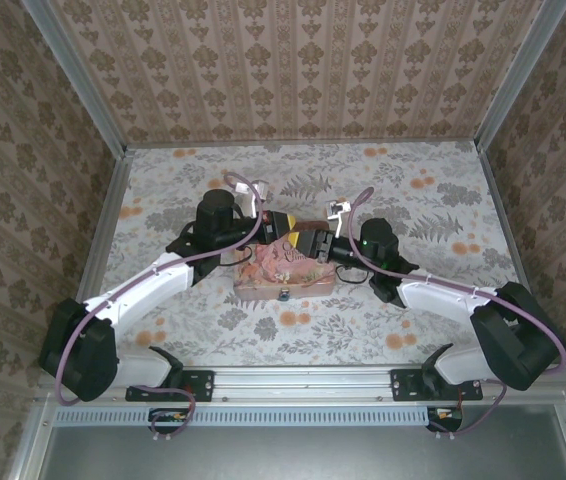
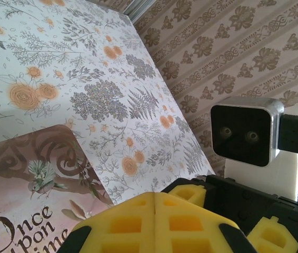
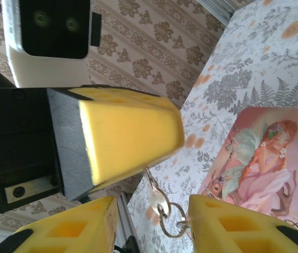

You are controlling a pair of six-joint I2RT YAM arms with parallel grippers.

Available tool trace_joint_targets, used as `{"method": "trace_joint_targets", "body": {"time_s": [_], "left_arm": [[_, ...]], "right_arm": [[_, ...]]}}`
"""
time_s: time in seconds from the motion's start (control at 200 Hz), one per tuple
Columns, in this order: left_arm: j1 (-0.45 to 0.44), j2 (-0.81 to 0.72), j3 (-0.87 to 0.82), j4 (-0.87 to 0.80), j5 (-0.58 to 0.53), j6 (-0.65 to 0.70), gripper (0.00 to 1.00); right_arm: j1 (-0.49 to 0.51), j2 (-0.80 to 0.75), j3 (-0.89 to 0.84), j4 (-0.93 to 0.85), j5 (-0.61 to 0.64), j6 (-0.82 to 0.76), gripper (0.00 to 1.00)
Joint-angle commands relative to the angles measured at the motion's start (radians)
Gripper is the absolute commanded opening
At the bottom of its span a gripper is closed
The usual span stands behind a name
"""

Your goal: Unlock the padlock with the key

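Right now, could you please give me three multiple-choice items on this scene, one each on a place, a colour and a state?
1. Where does the key hang? A) from the left pincer's tip B) flat on the table C) inside the right pincer's grip
2. What colour are the pincer pads? A) blue B) white C) yellow
3. How does the right pincer stand? A) shut B) open C) clamped on the tin
Answers: 1 A, it dangles with its ring below the closed left pads; 2 C, both pairs show yellow foam; 3 B, its fingers stand apart.
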Motion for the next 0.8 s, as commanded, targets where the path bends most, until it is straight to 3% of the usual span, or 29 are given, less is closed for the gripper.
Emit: {"method": "trace_joint_targets", "body": {"time_s": [0.0, 0.38, 0.565, 0.64, 0.73, 0.79], "left_arm": [[0.005, -0.028, -0.002, 0.039, 0.013, -0.018, 0.0], [-0.002, -0.026, -0.008, 0.047, 0.004, -0.026, 0.0], [-0.007, -0.019, -0.008, 0.048, -0.002, -0.035, 0.0], [-0.007, -0.021, -0.006, 0.032, -0.025, -0.047, 0.0], [0.007, -0.042, -0.009, -0.013, -0.074, -0.078, 0.22], [0.024, -0.067, -0.01, -0.067, -0.104, -0.106, 0.42]], "right_arm": [[0.007, 0.012, 0.028, 0.045, -0.02, 0.01, 0.39], [0.009, 0.064, 0.042, 0.059, -0.024, 0.022, 0.23], [0.009, 0.062, 0.036, 0.056, -0.015, 0.023, 0.0], [0.009, 0.055, 0.033, 0.031, -0.008, 0.017, 0.0], [0.009, 0.033, 0.028, -0.032, 0.017, -0.013, 0.0], [0.009, 0.0, 0.025, -0.105, 0.04, -0.054, 0.0]]}}
